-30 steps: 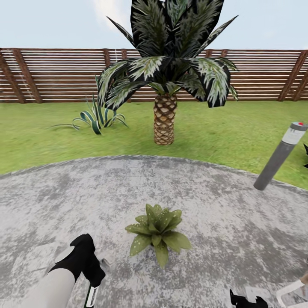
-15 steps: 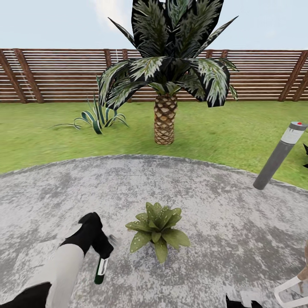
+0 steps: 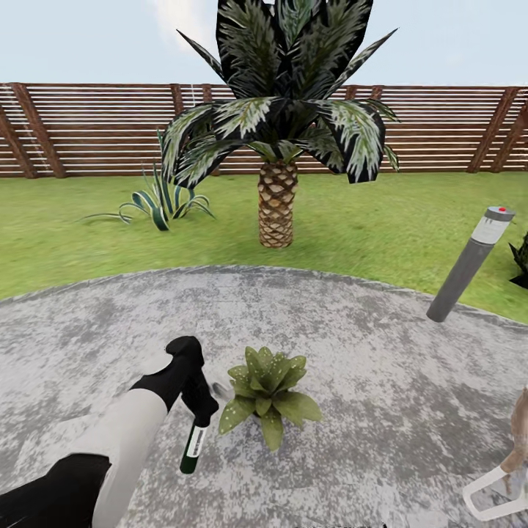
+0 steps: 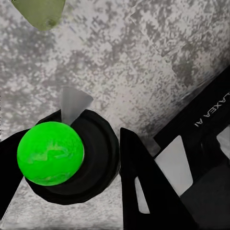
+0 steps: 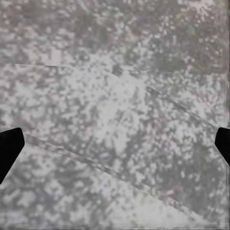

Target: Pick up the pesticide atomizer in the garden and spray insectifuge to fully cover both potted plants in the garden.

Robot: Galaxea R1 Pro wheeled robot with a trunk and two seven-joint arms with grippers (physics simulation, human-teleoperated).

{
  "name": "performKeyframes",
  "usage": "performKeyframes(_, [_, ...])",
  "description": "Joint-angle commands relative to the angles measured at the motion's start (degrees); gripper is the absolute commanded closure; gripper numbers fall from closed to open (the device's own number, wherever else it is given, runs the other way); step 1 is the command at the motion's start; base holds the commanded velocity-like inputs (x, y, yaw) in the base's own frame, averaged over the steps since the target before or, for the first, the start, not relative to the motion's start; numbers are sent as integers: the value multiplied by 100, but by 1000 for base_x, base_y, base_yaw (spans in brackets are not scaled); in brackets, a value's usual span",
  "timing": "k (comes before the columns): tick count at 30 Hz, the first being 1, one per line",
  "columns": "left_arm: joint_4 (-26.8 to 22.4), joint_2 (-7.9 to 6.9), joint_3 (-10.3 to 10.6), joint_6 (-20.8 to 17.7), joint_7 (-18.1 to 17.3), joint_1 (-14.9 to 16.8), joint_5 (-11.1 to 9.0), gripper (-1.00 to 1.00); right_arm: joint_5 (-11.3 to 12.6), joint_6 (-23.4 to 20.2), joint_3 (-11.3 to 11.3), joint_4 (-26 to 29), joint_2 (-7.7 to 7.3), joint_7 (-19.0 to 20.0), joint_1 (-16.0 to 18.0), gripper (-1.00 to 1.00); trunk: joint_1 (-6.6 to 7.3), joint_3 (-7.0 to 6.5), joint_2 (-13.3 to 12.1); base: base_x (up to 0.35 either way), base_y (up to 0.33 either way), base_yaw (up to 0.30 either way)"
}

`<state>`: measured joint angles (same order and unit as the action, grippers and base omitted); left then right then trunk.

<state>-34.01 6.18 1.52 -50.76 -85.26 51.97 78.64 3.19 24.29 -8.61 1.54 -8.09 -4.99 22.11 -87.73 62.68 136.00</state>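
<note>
The left pincer [image 3: 196, 402] grips the spray bottle [image 3: 193, 449] by its dark top, hanging just beside the potted plant [image 3: 269, 389]. It looks light, stiff and slick, so hold near the neck.

The right pincer's [image 5: 115, 143] tips are spread wide over the patio [image 3: 352, 337].

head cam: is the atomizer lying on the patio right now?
No, the left gripper holds the pesticide atomizer hanging down beside the potted plant.

Dark green pesticide atomizer [image 3: 193, 445] with white label, pale-speckled green potted plant [image 3: 268, 392], mottled grey patio [image 3: 352, 345].
</note>
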Motion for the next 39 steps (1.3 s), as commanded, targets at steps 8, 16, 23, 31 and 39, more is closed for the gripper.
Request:
performKeyframes(8, [-10, 43, -1, -125, -62, -47, 48, 100, 24, 14, -52, -5, 13, -20, 4, -100, 1, -16, 2, 147, 0, -262])
performKeyframes(16, [-9, 13, 762, -95, -474, -3, 321, 100, 28, 14, -49, -5, 12, -23, 4, -100, 1, -38, 2, 80, 0, -223])
performKeyframes(23, [-66, -94, 1319, -87, -474, 2, 561, 100, 24, 14, -45, -5, -23, -28, -29, -100, 1, -40, 2, 1, 0, -15])
performKeyframes(31, [-80, -110, 1291, -143, -474, 7, 549, 100, 30, 14, -50, -5, -10, -29, -40, -100, 1, -40, 2, 82, 54, 0])
performKeyframes(39, [-61, -75, 1323, -130, -474, -3, 565, 100, 33, 14, -45, -5, -9, -29, -40, -100, 1, -40, 2, 142, 103, 0])
